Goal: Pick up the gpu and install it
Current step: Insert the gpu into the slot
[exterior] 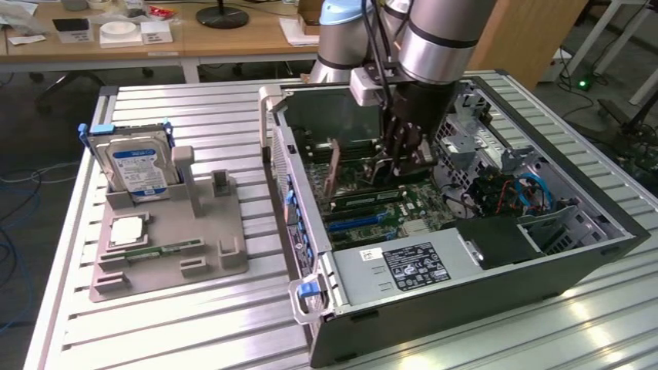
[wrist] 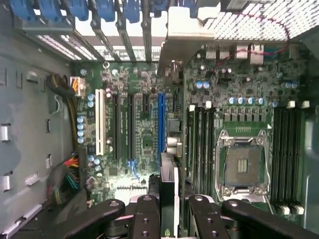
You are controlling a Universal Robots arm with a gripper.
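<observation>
One gpu (exterior: 332,171), a thin dark card seen edge-on with a silvery bracket end (wrist: 172,50), stands upright inside the open computer case (exterior: 575,254) at centre frame of the exterior view, its lower edge clear of the blue slot (wrist: 161,124) on the motherboard (wrist: 239,99). One gripper (wrist: 169,209) has its jaws clamped on the card's top edge, fingers (wrist: 144,214) on either side. On the slatted table (exterior: 206,324) at the exterior view's left sits one grey fixture tray (exterior: 221,262) holding one hard drive (exterior: 139,169) with a blue label, one cpu (exterior: 129,230) and one green memory stick (exterior: 154,251).
</observation>
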